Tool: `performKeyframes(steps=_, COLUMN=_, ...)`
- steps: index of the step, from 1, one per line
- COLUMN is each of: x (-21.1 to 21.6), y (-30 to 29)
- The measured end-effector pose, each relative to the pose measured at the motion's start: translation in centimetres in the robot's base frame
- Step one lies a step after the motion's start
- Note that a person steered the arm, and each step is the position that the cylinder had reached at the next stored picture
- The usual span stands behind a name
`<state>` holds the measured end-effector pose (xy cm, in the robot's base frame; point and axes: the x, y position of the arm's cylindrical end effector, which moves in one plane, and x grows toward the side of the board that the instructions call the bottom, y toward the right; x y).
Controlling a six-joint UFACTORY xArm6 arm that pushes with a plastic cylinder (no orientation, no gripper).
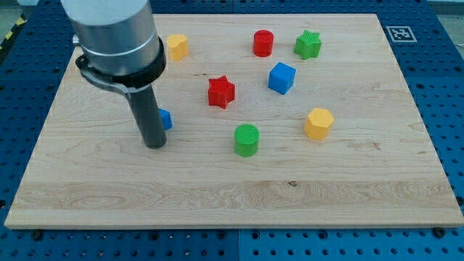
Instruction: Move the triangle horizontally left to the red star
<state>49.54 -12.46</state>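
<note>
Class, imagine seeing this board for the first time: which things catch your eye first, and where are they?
The big grey arm at the view's upper left dominates; its dark rod drops to my tip, which hides most of a blue block just to its right. Next comes the red star near the board's middle, with a green cylinder below it and a blue cube to its right.

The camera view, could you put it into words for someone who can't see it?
A dark rod on a grey robot arm rests my tip on a wooden board, right beside a partly hidden blue block. To its right sit a red star, green cylinder, blue cube, two yellow blocks, a red cylinder and a green star.
</note>
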Motion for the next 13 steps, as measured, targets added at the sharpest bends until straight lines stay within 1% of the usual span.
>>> performKeyframes(steps=1, x=-1.2, y=-1.6)
performKeyframes(steps=2, x=-1.3, y=-1.6)
performKeyframes(steps=6, x=-1.8, y=0.4)
performKeyframes(steps=7, x=-2.9, y=-1.3)
performKeyframes(steps=8, x=-5.0, y=-2.4)
performKeyframes(steps=9, x=-5.3, y=-2.2)
performKeyframes(steps=10, x=-4.1, y=-0.9)
performKeyframes(steps=11, x=-3.8, y=-0.6)
performKeyframes(steps=12, x=-4.2, y=1.7)
performKeyframes(steps=13, x=-5.4, y=2.0)
